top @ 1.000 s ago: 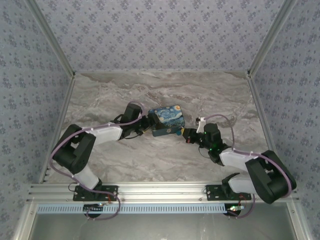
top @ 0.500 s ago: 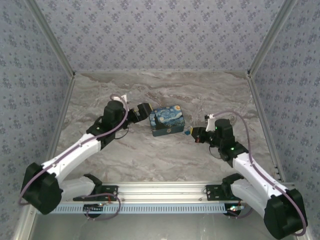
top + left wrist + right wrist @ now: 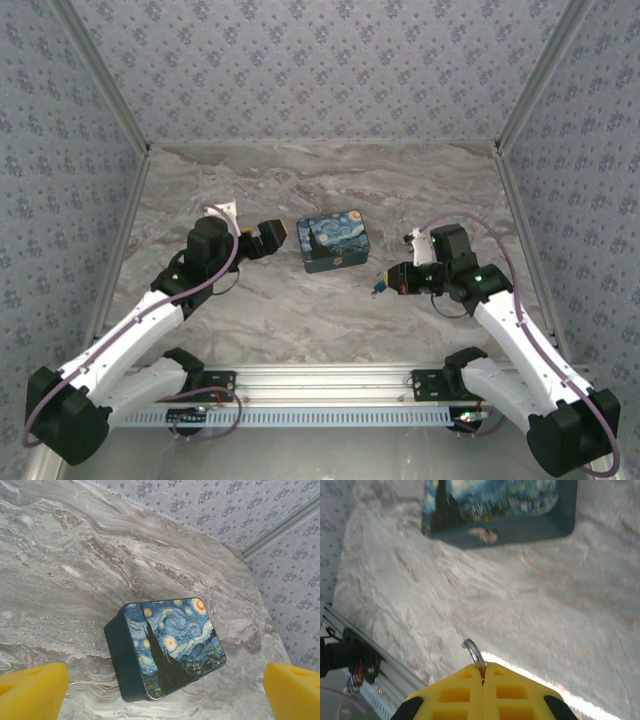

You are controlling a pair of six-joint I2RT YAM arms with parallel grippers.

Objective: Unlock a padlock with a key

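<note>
The padlock is a tiny blue speck just off the near right corner of the box, apart from it and nearer the arm bases. It sits at the tips of the right gripper, which pinches it. In the right wrist view the two yellow fingers are pressed flat together. A thin silvery hook of the padlock pokes out from the seam between them, bent over toward the box. The blue body is hidden there behind the fingers. Whether the padlock touches the table cannot be told.

The box lies closed and flat on the marble table. Its lid bears a blue night-sky painting with yellow swirls, and its side walls are dark teal. On the wall that faces the right gripper there is a small pale spot, too blurred to name.

The left gripper is just left of the box, level with it, and not touching it. Its jaws are spread wide. In the left wrist view the yellow fingertips stand at the two lower corners, and the box lies between and beyond them, clear of both.

On the near side of the box, past both grippers, a metal rail runs along the table edge. Patterned walls close in the table behind the box and on either side of it.
</note>
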